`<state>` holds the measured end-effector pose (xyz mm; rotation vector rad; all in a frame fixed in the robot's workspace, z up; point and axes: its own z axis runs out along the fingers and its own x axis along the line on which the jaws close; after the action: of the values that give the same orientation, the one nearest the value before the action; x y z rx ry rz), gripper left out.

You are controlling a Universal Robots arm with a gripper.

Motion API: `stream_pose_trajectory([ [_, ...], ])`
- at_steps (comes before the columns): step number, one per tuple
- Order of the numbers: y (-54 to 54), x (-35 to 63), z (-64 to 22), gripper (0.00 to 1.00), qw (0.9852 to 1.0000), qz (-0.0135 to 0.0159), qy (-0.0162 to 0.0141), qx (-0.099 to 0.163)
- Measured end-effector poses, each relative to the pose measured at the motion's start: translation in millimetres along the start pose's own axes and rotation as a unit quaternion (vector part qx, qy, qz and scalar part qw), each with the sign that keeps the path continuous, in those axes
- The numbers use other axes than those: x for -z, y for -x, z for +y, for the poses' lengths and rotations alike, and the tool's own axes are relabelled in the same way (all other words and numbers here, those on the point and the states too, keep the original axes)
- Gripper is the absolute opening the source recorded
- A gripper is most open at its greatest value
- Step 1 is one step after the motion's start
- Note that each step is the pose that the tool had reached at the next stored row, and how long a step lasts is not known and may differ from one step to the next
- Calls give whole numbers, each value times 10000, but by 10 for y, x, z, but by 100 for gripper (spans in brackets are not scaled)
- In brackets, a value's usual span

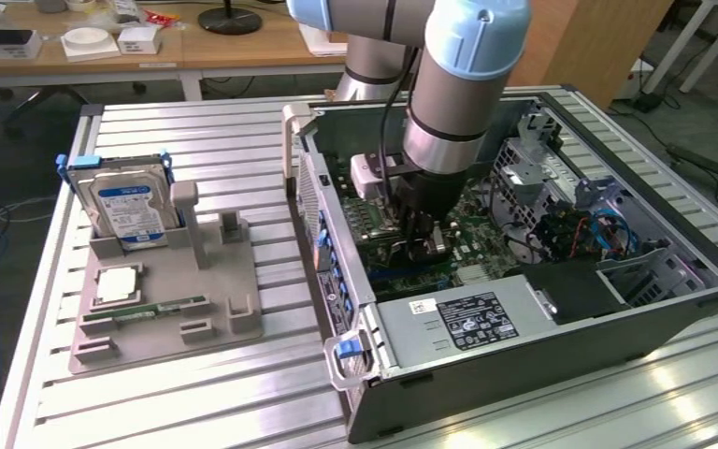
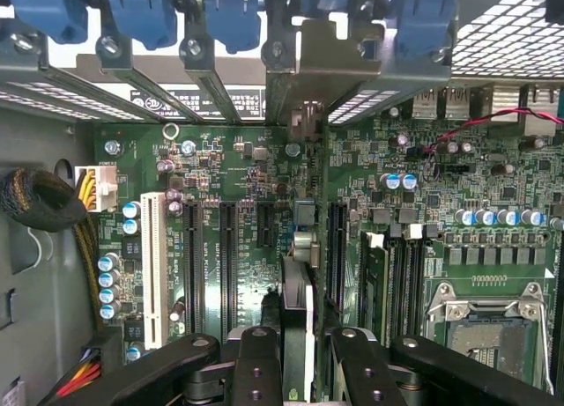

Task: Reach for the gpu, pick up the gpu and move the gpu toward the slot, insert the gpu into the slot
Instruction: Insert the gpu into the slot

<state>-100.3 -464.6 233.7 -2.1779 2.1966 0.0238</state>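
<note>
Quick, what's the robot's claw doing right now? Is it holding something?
Gripper: closed on the gpu, held edge-on above the motherboard inside the computer case.

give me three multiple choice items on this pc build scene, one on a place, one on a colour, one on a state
1. Where is the tool?
A. Above the grey holder
B. Inside the open computer case, over the motherboard
C. Over the wooden desk

2. What colour is the label on the hard drive?
A. Red
B. Yellow
C. Blue

3. How does the gpu stand?
A. Held on edge between the tool's fingers, over the motherboard's slots
B. Lying flat in the grey holder
C. Lying on the slatted table

Answers: 1 B, the exterior view shows the arm reaching down into the case. 2 C, the upright drive shows a blue label. 3 A, the wrist view shows the card's thin edge between the black fingers.
</note>
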Motion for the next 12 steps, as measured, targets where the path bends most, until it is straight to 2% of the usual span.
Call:
stream_pose_trajectory([
  [12, 1, -1, 0, 27, 10000, -1, -1, 11],
])
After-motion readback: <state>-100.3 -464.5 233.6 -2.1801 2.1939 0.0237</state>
